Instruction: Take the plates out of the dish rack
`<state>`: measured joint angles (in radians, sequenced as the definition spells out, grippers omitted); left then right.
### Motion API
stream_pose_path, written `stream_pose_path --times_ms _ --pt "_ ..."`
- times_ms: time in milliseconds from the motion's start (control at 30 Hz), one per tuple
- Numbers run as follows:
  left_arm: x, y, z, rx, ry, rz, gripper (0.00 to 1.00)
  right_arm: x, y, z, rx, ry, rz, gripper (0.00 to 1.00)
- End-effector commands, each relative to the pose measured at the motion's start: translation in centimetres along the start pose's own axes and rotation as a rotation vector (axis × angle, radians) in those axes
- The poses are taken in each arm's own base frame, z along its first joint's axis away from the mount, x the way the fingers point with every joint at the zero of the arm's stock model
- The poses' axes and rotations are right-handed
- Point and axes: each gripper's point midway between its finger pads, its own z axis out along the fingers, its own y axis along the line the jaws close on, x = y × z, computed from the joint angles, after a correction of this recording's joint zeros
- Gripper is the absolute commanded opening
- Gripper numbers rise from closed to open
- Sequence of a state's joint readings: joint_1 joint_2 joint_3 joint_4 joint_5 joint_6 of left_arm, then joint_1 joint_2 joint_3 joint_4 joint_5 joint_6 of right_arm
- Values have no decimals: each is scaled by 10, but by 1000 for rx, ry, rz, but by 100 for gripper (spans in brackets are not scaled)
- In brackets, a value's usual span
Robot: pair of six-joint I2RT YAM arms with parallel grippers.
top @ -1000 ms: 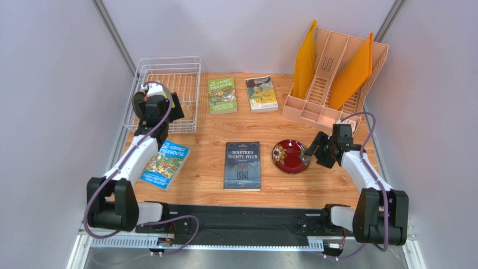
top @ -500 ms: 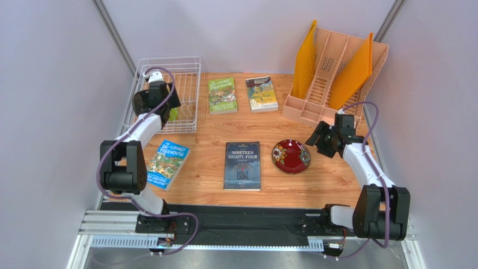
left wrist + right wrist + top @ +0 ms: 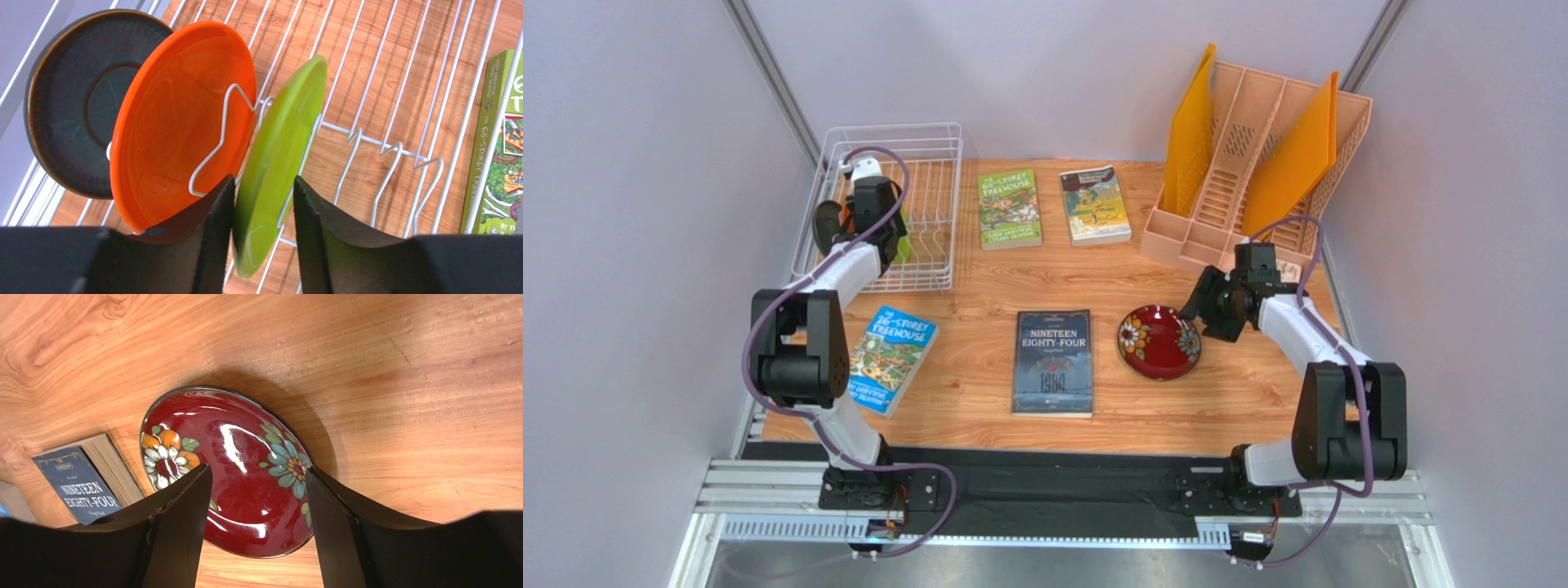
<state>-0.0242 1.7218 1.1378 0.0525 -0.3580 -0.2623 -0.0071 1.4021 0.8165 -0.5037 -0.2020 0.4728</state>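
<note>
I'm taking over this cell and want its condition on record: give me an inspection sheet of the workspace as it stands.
Surface: wooden table, no damage seen.
Job's things: dish rack holds the dark teal-grey plate, orange plate and lime green plate upright among its tines; red floral plate lies flat on the table.
Clutter: four books flat on the table; peach organizer at the far right.
Grippers: left pincer open, straddling the lime green plate; right pincer open above the red floral plate.
Cables: purple cables loop along both arms, no snag seen.
Surroundings: pale walls; nothing else seen.
</note>
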Motion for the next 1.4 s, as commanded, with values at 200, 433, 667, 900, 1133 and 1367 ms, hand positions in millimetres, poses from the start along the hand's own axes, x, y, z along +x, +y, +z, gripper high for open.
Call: stream_pose_path --times_ms 200,433,667,900,1133,1367 --pt "-17 -3 -10 36 -57 -28 15 -23 34 -18 -61 -68 -57 63" --pt "-27 1 -17 31 -76 -4 0 -28 31 -38 67 -147 -165 64" --pt "-59 12 -43 12 -158 34 0 -21 36 -45 94 -149 -208 65" --pt "-97 38 -99 -79 -257 8 0 -25 47 -79 54 -188 -243 69" --pt "-97 10 -158 170 -275 -57 0 -4 90 -101 -215 -215 -273 75" --pt "-48 -74 -211 703 -119 -275 0 20 150 -104 -577 -151 -262 77"
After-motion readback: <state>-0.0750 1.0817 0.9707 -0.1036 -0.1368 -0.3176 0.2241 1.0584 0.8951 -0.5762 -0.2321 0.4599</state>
